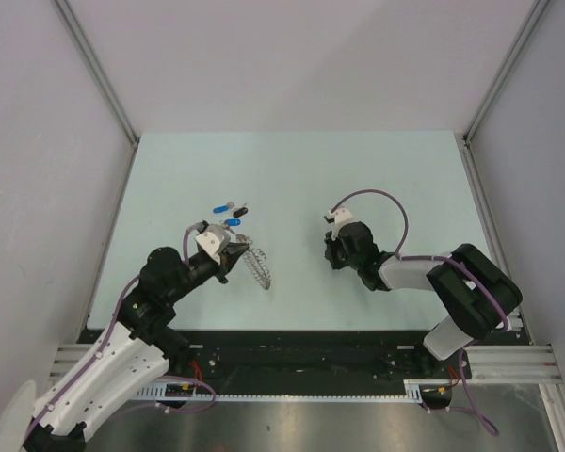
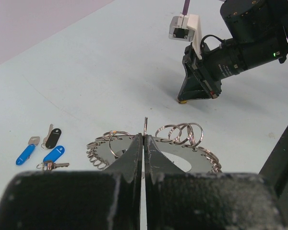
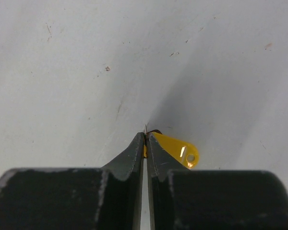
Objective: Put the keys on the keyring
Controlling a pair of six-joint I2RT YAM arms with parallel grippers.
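Observation:
The keyring (image 2: 206, 158) is a flat silvery loop edged with many small wire rings; it lies just beyond my left gripper (image 2: 145, 138), also seen from above (image 1: 255, 265). The left gripper (image 1: 233, 256) is shut, pinching one thin upright ring of it at the tips. Two blue keys (image 2: 25, 153) (image 2: 54, 154) and a black key (image 2: 53, 137) lie on the table to the left; from above they sit behind the left gripper (image 1: 231, 223). My right gripper (image 3: 145, 136) is shut on a yellow key (image 3: 176, 149) down at the table surface, right of centre (image 1: 331, 252).
The pale table (image 1: 292, 169) is walled by white panels at the left, back and right. The right arm's wrist camera and cable (image 2: 185, 26) stand beyond the keyring. A black rail (image 1: 292, 353) runs along the near edge.

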